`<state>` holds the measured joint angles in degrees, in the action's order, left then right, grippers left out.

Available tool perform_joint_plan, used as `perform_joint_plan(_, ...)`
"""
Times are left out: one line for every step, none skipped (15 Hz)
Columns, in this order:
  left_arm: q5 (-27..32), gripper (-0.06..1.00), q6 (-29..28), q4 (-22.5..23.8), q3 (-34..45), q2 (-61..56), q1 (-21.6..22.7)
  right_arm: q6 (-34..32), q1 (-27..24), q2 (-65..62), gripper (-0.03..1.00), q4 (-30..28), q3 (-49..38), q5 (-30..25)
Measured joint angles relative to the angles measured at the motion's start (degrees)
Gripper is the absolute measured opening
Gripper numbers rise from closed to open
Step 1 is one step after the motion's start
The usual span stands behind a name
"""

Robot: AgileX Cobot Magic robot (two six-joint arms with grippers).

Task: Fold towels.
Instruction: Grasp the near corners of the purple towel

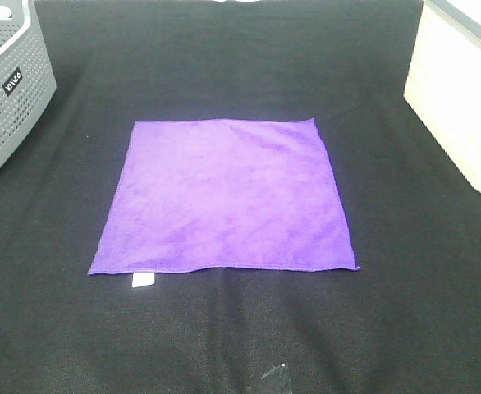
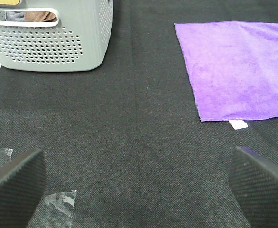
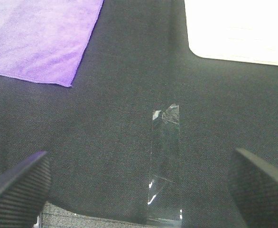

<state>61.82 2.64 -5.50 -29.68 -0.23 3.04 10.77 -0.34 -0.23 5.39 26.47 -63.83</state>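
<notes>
A bright purple towel (image 1: pixel 226 197) lies spread flat and square in the middle of the black table, with a small white tag (image 1: pixel 143 281) poking out at its near left corner. Neither arm shows in the exterior high view. In the left wrist view the towel (image 2: pixel 238 71) and its tag (image 2: pixel 238 125) lie well ahead of my left gripper (image 2: pixel 139 190), whose dark fingers (image 2: pixel 15 183) stand wide apart over bare cloth. My right gripper (image 3: pixel 139 190) is likewise open, with the towel's corner (image 3: pixel 44 42) far off from it.
A grey perforated basket (image 1: pixel 6 86) stands at the back left, also seen in the left wrist view (image 2: pixel 53 40). A white bin (image 1: pixel 462 98) stands at the back right. Strips of clear tape (image 3: pixel 165 161) stick to the black table cover (image 1: pixel 240 336) near the front edge.
</notes>
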Motion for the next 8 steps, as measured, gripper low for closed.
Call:
perform_joint_plan(0.0,0.99,0.0,0.0,0.0,0.0,0.0,0.0,0.0,0.0,0.96,0.0,0.0,0.0)
perform_joint_plan(0.0,0.99,0.0,0.0,0.0,0.0,0.0,0.0,0.0,0.0,0.96,0.0,0.0,0.0)
perform_joint_plan(0.0,0.99,0.0,0.0,0.0,0.0,0.0,0.0,0.0,0.0,0.96,0.0,0.0,0.0)
perform_joint_plan(0.0,0.99,0.0,0.0,0.0,0.0,0.0,0.0,0.0,0.0,0.96,0.0,0.0,0.0)
perform_joint_plan(0.0,0.99,0.0,0.0,0.0,0.0,0.0,0.0,0.0,0.0,0.96,0.0,0.0,0.0)
perform_joint_plan(0.0,0.99,0.0,0.0,0.0,0.0,0.0,0.0,0.0,0.0,0.96,0.0,0.0,0.0)
perform_joint_plan(0.0,0.99,0.0,0.0,0.0,0.0,0.0,0.0,0.0,0.0,0.96,0.0,0.0,0.0)
perform_joint_plan(0.0,0.99,0.0,0.0,0.0,0.0,0.0,0.0,0.0,0.0,0.96,0.0,0.0,0.0)
